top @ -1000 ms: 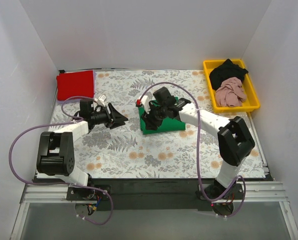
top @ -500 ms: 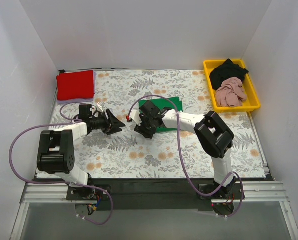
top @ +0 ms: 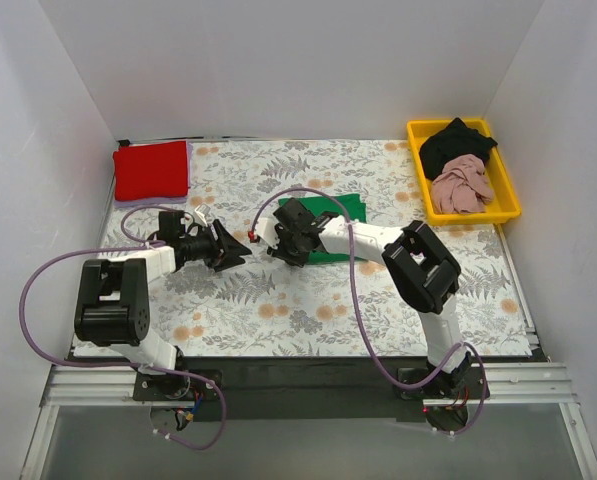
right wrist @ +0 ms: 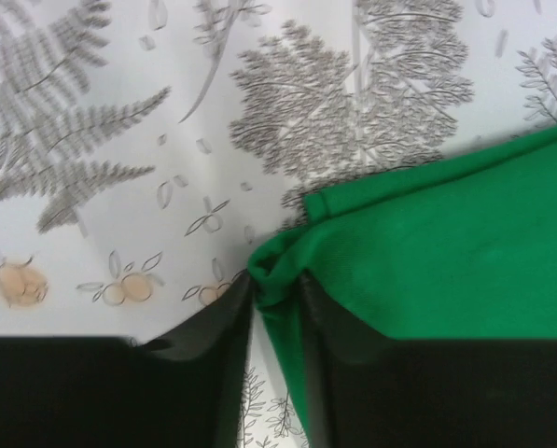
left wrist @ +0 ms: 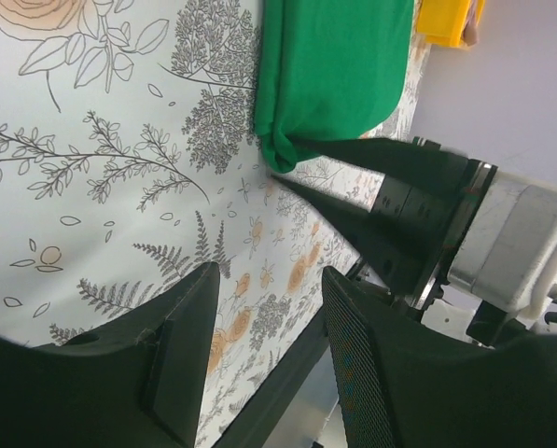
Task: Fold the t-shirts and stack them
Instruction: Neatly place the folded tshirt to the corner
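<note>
Right end effector (right wrist: 276, 291) clenched on the near-left corner of the green t-shirt (right wrist: 446, 243). Left end effector (left wrist: 269, 275) released, close by. Risks: the thin pinch slips and the fold opens; the two end effectors collide.

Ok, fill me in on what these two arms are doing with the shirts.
The right hand is pinching a corner of the folded green t-shirt on the floral cloth. The left hand is open beside it, holding nothing. A folded red t-shirt lies at the far left corner; the black t-shirt and pink t-shirt sit crumpled in the yellow tray, not yet folded.
</note>
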Robot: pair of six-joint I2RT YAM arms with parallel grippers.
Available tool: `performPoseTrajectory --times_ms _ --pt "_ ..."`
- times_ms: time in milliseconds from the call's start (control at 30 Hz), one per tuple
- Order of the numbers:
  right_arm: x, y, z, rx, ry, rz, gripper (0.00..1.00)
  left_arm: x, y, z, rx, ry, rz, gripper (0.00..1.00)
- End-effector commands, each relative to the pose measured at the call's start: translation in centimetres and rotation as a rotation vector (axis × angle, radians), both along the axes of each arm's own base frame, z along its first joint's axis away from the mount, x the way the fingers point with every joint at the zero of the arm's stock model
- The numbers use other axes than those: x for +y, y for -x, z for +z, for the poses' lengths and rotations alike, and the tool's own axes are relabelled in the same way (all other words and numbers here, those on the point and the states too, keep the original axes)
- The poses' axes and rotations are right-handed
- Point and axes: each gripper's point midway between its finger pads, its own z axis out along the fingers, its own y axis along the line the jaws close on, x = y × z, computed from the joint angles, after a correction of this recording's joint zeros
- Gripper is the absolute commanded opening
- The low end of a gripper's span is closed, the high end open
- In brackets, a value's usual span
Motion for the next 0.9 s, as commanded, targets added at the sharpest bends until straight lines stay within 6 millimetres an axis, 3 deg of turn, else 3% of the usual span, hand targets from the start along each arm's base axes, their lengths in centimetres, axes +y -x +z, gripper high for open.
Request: performPoseTrajectory --times_ms 0,67,100,233,433,467,500,567,700,867 --pt "-1.7 -0.1 -4.2 0.02 0.127 0.007 0.26 -0.2 -0.6 0.8 -0.042 0.009 -0.019 0.46" --pt "-2.0 0.2 -5.2 0.04 0.143 0.004 0.13 -0.2 -0.3 0.7 -0.044 0.006 -0.02 0.46" --pt "-2.0 0.3 -5.2 0.042 0.143 -0.002 0.02 -0.2 -0.2 0.7 -0.045 0.004 -0.022 0.46" --pt "-1.7 0.0 -3.7 0.027 0.11 -0.004 0.01 -0.1 0.2 0.3 -0.04 -0.004 -0.02 0.46" --pt "1.0 -1.3 3.6 -0.008 -0.095 0.025 0.01 -0.4 -0.3 -0.1 -0.003 0.041 0.014 0.48" --pt "1.5 -1.5 5.4 -0.02 -0.136 0.029 0.01 -0.4 -0.6 -0.2 0.002 0.05 0.022 0.53" --pt "1.9 -1.3 6.0 -0.012 -0.162 0.04 0.01 -0.5 -1.3 0.1 -0.014 0.058 0.031 0.65" --pt "2.2 -1.1 7.2 -0.016 -0.188 0.05 0.01 -0.4 -2.2 -0.6 0.028 0.067 0.075 0.79" --pt "2.5 -0.8 8.0 0.003 -0.211 0.053 0.01 -1.1 -4.4 -0.3 0.014 0.119 0.108 0.82" --pt "2.9 -0.3 8.6 0.025 -0.235 0.059 0.01 -3.1 -5.3 -1.6 0.06 0.149 0.129 0.83"
